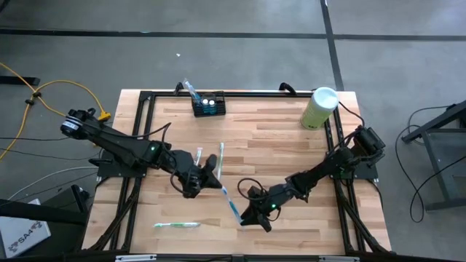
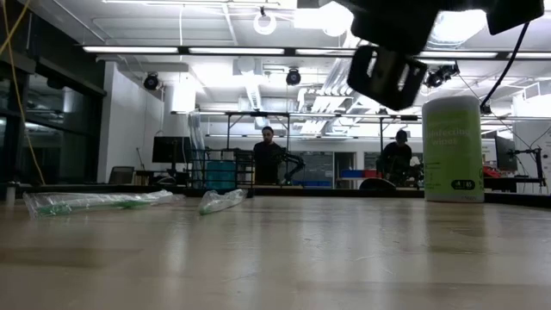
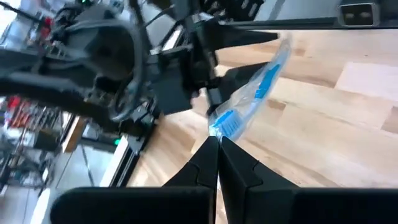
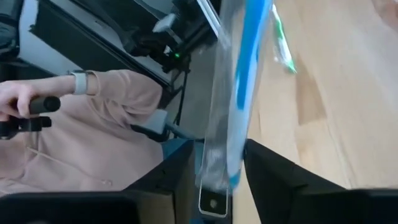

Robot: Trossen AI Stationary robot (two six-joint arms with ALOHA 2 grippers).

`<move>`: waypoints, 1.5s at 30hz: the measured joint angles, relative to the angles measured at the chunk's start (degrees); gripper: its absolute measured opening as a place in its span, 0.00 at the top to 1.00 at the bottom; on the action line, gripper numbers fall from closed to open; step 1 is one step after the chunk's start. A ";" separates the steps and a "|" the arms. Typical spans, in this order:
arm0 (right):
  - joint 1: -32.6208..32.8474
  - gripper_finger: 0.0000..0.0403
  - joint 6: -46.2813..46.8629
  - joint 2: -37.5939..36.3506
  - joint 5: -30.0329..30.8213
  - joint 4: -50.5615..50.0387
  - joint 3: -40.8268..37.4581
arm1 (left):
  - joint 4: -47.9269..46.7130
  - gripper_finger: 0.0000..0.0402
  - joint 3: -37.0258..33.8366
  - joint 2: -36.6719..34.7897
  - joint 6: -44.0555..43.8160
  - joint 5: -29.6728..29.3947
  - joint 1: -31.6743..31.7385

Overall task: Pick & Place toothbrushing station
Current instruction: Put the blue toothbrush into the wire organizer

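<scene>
- Spanning the gap between both grippers near the table's centre, a blue toothbrush in clear wrap (image 1: 229,201) runs diagonally, its upper end toward 11 o'clock and its lower end toward 5 o'clock.
- Left gripper (image 1: 215,182): fingers pressed together, pinching the bristle end of the wrapped toothbrush (image 3: 239,118), as the left wrist view shows.
- Right gripper (image 1: 244,217): fingers spread apart on either side of the toothbrush's handle end (image 4: 239,124); whether they touch the wrap cannot be told.
- Toothbrushing station (image 1: 208,105): small black slotted holder standing at the table's 12 o'clock edge, well apart from both grippers, with a wrapped toothbrush (image 1: 191,90) leaning out of it.
- Pale green cylinder with white lid (image 1: 319,108): upright toward 2 o'clock.
- Green wrapped toothbrush (image 1: 176,225): lying flat toward 7 o'clock.
- Further wrapped toothbrush (image 1: 221,156): lying just at 12 o'clock of the left gripper.
- Person's sleeve (image 4: 106,143): visible beyond the table edge in the right wrist view.
</scene>
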 joint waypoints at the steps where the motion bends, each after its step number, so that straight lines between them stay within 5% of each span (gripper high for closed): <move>1: 0.15 0.67 0.88 0.00 -0.02 -0.68 0.00 | -0.16 1.00 0.00 -0.28 -0.68 -0.75 0.02; 18: 4.94 0.66 3.04 0.02 10.42 -2.62 0.00 | -2.42 1.00 0.00 -8.29 -1.28 -17.87 2.51; 45: 4.77 0.66 2.86 0.02 13.20 -2.31 0.00 | -5.84 1.00 0.00 -12.45 -30.19 -21.17 46.59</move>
